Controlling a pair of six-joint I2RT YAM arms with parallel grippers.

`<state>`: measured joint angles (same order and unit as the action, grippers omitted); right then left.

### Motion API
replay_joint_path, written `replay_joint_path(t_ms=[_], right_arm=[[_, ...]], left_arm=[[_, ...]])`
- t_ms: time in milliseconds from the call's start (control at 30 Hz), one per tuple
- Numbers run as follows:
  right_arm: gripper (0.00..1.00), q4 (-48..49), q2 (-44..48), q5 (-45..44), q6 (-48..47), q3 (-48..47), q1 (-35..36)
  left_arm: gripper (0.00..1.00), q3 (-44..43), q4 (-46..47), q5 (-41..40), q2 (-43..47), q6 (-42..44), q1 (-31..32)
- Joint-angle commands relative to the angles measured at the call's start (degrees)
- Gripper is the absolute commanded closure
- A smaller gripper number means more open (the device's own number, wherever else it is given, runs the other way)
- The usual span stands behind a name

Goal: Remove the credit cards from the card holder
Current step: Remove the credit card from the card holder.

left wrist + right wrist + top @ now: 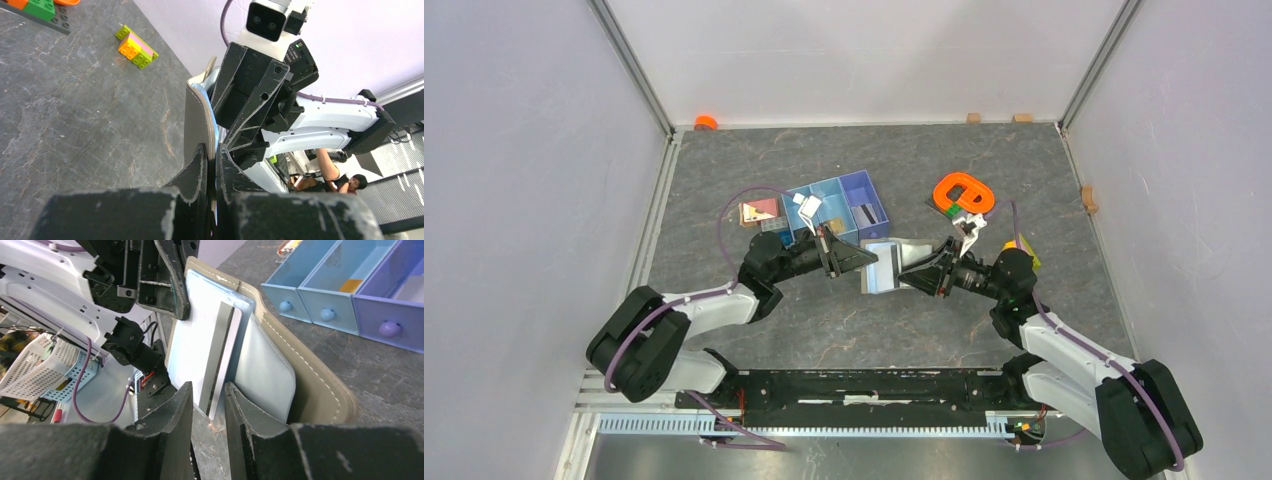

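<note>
Right wrist view showed the right fingers a little apart, one each side of a credit card poking from the card holder. Left fingers pinched its far edge.

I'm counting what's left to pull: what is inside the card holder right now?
One pale card with a grey stripe sticks out of the blue-grey lining of the card holder, with the right hand straddling its edge. Any cards beneath it are covered.
</note>
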<state>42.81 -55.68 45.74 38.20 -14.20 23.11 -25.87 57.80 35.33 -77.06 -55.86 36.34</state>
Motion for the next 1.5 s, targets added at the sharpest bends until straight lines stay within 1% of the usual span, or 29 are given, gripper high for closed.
replay_joint_path(t_ms=[0, 67, 133, 233, 300, 467, 533, 600, 700, 800, 867, 933, 1000, 1067, 1167, 1233, 1333, 1467], right_arm=[[0.66, 6.87, -0.13, 2.38, 3.02, 0.75, -0.26], [0.66, 9.78, -0.04, 3.17, 4.91, 1.33, -0.23], [0.68, 12.49, -0.19, 4.02, 6.76, 1.91, -0.29], [0.77, 18.12, -0.92, 5.26, 10.39, 2.78, -0.39], [0.8, 23.39, -1.55, 6.12, 13.63, 3.82, -0.5], [0.81, 37.58, -4.28, 7.8, 21.7, 5.7, -0.53], [0.82, 42.92, -5.7, 8.18, 25.07, 6.21, -0.53], [0.81, 46.26, -6.81, 8.4, 27.02, 6.43, -0.51], [0.8, 46.67, -8.0, 8.41, 27.45, 6.33, -0.53], [0.79, 46.58, -8.55, 8.32, 27.43, 6.29, -0.53], [0.77, 46.11, -8.32, 8.16, 27.08, 6.24, -0.53], [0.72, 42.03, -7.83, 7.82, 24.85, 5.97, -0.48], [0.72, 35.75, -6.88, 7.28, 21.08, 5.21, -0.53], [0.72, 31.67, -5.62, 6.51, 18.45, 4.91, -0.53], [0.72, 26.08, -4.23, 5.71, 15.06, 4.24, -0.44], [0.73, 24.35, -3.94, 5.29, 13.99, 4.09, -0.35], [0.75, 26.35, -4.58, 5.49, 14.83, 4.17, 0.17], [0.84, 30.28, -5.49, 6.2, 16.54, 4.37, 0.98]], left_arm=[[0.98, 0.2, 8.6, 3.08, -0.9, -3.64, -0.21], [0.98, 0.21, 8.39, 2.92, -0.94, -3.47, -0.21], [0.98, 0.29, 8.34, 2.81, -0.9, -3.38, -0.21], [0.98, 0.46, 8.2, 2.51, -0.68, -3.08, -0.21], [0.98, 0.76, 8.48, 2.36, -0.47, -2.86, -0.3], [0.98, 1.79, 13.68, 2.83, -1.64, -3.37, -0.3], [0.98, 1.87, 17.33, 3.37, -3.63, -5.15, -0.22], [0.98, 1.74, 21.61, 4.14, -5.67, -7.18, -0.21], [0.98, 1.35, 22.84, 4.75, -7.1, -8.09, -0.08], [0.98, 1.52, 22.72, 4.66, -6.5, -7.54, 0.16], [0.98, 1.52, 21.65, 4.45, -5.75, -6.76, 0.27], [0.98, 1.52, 20.6, 4.24, -5.05, -5.95, 0.44], [0.98, 1.53, 20.13, 4.21, -4.56, -5.52, 0.65], [0.98, 1.52, 19.91, 4.25, -4.1, -5.25, 0.8], [0.98, 1.58, 19.62, 4.28, -3.74, -4.87, 1.01], [0.98, 1.44, 19.47, 4.31, -3.71, -4.79, 1.15], [0.98, 1.04, 19.37, 4.81, -3.72, -4.6, 1.54], [0.98, 0.95, 18.9, 4.79, -3.63, -4.07, 1.98]])
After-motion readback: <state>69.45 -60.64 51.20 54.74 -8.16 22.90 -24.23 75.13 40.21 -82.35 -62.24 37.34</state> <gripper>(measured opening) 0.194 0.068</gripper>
